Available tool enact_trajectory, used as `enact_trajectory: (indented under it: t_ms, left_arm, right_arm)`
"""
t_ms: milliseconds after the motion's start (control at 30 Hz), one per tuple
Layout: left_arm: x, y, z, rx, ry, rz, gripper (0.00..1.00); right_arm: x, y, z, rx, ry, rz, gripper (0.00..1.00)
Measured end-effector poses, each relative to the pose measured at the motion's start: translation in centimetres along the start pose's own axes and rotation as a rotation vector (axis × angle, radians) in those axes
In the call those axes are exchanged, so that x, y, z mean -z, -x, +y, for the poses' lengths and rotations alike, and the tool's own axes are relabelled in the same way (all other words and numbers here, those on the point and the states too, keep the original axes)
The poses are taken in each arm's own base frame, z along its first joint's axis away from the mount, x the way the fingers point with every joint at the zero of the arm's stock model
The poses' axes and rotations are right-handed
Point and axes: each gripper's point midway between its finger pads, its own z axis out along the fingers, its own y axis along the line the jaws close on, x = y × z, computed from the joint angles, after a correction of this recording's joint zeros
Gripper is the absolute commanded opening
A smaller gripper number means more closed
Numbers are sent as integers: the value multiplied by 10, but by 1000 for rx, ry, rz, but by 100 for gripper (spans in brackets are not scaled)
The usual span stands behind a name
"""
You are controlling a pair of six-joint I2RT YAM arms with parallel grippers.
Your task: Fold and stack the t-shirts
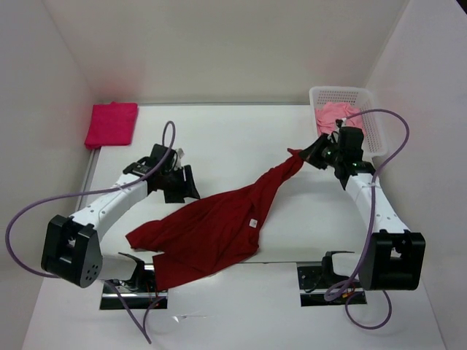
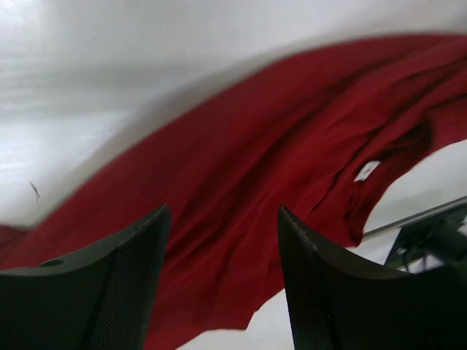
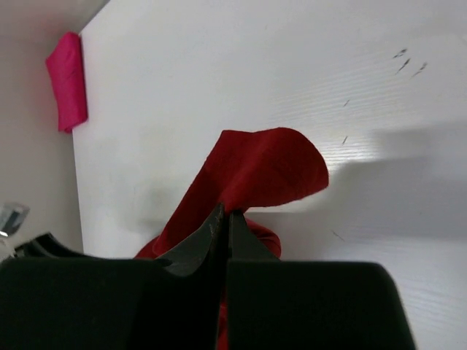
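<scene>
No writing can be read anywhere here. The only label in sight is a small white tag (image 1: 253, 223) on the dark red short-sleeved cloth t-shirt (image 1: 211, 233), near the shirt's right-hand edge as seen from above. From there it is just a pale speck. In the left wrist view it is blurred, with no letters or numbers to make out.

Left hand (image 1: 187, 191) hovers low with fingers spread; right hand (image 1: 309, 154) is raised, fingers pinched together.
</scene>
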Motion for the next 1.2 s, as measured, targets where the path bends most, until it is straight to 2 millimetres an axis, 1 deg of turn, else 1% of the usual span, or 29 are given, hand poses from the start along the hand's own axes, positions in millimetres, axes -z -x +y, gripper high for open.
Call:
enact_trajectory:
  t_ms: [67, 167, 267, 367, 433, 633, 700, 800, 867, 900, 933, 1067, 1100, 1200]
  left_arm:
    - [0, -13, -1, -30, 19, 36, 69]
    - [1, -25, -6, -82, 3, 55, 71]
    - [-5, -41, -19, -158, -34, 109, 71]
    - [-18, -61, -26, -217, -46, 192, 62]
    - [-22, -69, -28, -238, -53, 226, 56]
    - [-23, -71, -35, -299, -77, 233, 59]
    - [-27, -75, -40, -329, -80, 244, 59]
    - [-39, -83, -41, -371, -73, 272, 59]
    - [-43, -86, -39, -377, -58, 280, 54]
    - [-44, -85, -38, -378, -51, 276, 54]
    - [-45, -83, -37, -379, -45, 271, 52]
    - [-49, -77, -35, -388, -23, 251, 36]
    - [-50, -76, -34, -395, -18, 247, 29]
    - [-54, -72, -30, -410, 4, 239, 23]
  right_arm:
    - [3, 8, -6, -17, -17, -29, 1]
    - [7, 18, -13, -40, -34, -59, 1]
    - [7, 20, -15, -50, -41, -64, 1]
    - [7, 19, -15, -51, -37, -61, 1]
    - [6, 19, -15, -52, -35, -57, 1]
    - [2, 16, -17, -58, -36, -43, 1]
    - [1, 15, -18, -60, -37, -38, 1]
    - [1, 15, -18, -61, -35, -35, 1]
    - [1, 14, -17, -60, -32, -33, 1]
    - [1, 15, -17, -60, -31, -33, 1]
    - [1, 15, -17, -60, -30, -33, 1]
    - [0, 15, -17, -59, -26, -32, 1]
    - [1, 15, -16, -59, -25, -33, 1]
    - [1, 15, -16, -58, -23, -32, 1]
